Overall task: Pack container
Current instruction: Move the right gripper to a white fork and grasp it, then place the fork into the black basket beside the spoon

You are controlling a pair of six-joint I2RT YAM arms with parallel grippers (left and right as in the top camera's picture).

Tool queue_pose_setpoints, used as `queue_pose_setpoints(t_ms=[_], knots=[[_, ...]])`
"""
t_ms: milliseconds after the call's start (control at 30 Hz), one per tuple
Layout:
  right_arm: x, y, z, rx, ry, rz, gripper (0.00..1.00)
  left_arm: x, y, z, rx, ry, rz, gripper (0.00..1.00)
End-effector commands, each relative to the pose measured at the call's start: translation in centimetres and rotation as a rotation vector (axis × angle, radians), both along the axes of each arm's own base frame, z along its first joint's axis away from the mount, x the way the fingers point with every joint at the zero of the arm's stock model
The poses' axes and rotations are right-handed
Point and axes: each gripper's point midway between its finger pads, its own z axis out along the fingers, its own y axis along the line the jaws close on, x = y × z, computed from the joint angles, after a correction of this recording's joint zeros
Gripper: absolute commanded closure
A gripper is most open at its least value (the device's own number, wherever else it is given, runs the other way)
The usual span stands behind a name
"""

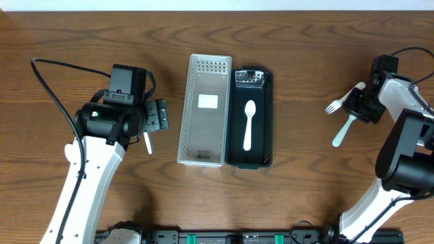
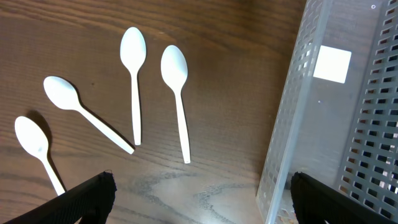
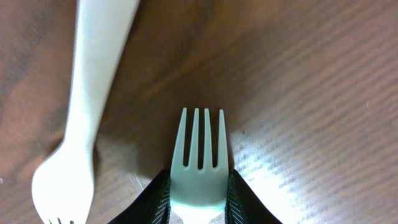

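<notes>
The right tool (image 3: 198,200) is clenched on the head of a white plastic fork (image 3: 199,146) at the overhead frame's right edge, well apart from the black tray (image 1: 270,115). The fork looks light, thin, slick and bendy, so the head is probably the best hold. The left tool (image 2: 202,194) is released.

Noted brown wood with open grain on the table (image 1: 305,169), smooth, with a soft sheen where light strikes. Recorded smooth, faintly glossy white plastic for the spoons (image 2: 175,67) and the fork (image 3: 199,174) — same look on all. Logged pale grey perforated plastic, matt, for the basket (image 1: 184,115); shinier black plastic for the tray (image 1: 268,122).
</notes>
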Motion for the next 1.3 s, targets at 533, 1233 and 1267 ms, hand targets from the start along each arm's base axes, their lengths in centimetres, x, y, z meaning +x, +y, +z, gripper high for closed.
queue_pose_setpoints(t_ms=[533,1233,1267], knots=[[0.1,18.7,18.1,0.04,-0.405,0.333,0.84,0.3,0.2,0.4,0.007,-0.01,0.006,0.08],[-0.4,32.0,5.6,0.089,-0.198,0.536,0.68,0.3,0.2,0.4,0.007,-0.01,0.006,0.08],[-0.3,32.0,6.0,0.091,-0.208,0.541,0.6,0.3,0.2,0.4,0.007,-0.01,0.006,0.08]])
